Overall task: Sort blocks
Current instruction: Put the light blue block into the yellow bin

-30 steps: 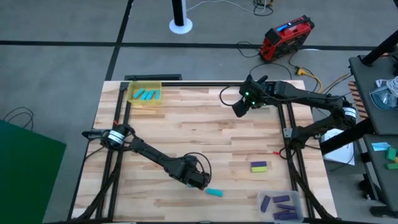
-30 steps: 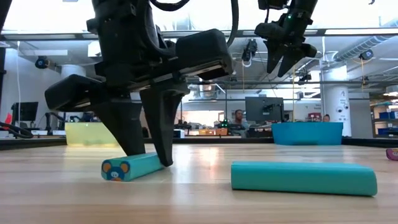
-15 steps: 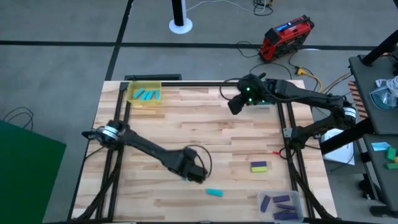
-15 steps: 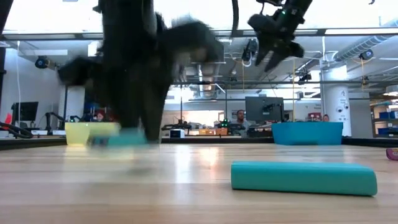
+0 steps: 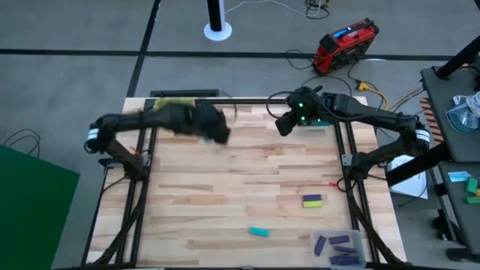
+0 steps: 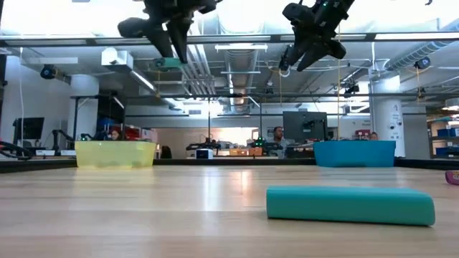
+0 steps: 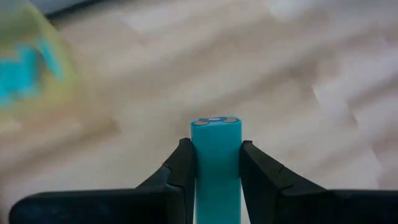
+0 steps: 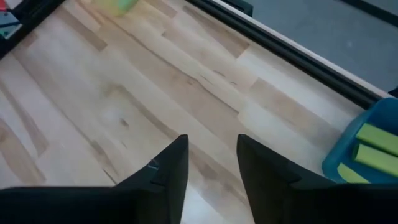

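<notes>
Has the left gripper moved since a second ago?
Yes. The left gripper, shut on a cyan block, went from the table's near edge up toward the yellow tray.

No words, labels, brand names or numbers can be read on anything here (the small coloured marks on the cyan block's [image 7: 216, 155] end face are not legible lettering).

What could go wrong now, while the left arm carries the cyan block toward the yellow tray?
The left gripper grips the cyan block only by its sides, high above the table; a fast swing might make it slip. The yellow tray is small and already holds blocks, so the block might land outside.
</notes>
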Controlling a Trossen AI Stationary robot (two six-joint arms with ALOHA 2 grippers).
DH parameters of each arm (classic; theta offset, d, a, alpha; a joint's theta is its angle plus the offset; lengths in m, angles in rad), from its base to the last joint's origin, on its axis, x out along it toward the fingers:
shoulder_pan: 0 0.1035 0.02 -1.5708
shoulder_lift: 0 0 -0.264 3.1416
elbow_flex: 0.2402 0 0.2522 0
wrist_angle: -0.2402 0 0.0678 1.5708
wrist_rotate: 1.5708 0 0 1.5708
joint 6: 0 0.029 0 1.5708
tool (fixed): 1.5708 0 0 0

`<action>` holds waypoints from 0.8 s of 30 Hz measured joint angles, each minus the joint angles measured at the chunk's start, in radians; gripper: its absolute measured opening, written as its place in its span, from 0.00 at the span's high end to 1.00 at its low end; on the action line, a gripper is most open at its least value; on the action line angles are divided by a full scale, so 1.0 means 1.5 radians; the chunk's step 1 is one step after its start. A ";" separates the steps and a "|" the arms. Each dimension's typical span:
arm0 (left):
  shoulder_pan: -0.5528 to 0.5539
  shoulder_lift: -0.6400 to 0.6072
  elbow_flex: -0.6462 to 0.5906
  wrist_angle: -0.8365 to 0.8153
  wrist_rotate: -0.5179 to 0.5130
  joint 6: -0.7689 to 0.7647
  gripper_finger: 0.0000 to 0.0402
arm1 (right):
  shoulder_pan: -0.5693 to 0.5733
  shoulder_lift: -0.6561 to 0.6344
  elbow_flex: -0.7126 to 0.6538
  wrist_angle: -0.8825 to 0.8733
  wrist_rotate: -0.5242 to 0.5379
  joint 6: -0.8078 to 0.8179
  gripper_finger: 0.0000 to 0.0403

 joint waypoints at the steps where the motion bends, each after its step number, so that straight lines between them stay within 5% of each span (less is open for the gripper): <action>1: 0.037 -0.016 0.000 0.001 0.000 0.037 0.82 | 0.000 0.000 0.000 0.000 0.000 0.001 0.68; 14: 0.453 -0.057 -0.002 -0.002 0.067 0.389 0.82 | -0.037 0.004 -0.001 0.009 0.000 0.035 0.97; 24: 0.603 -0.039 -0.063 -0.006 0.055 0.445 0.82 | -0.073 0.004 -0.001 0.027 0.000 0.034 0.97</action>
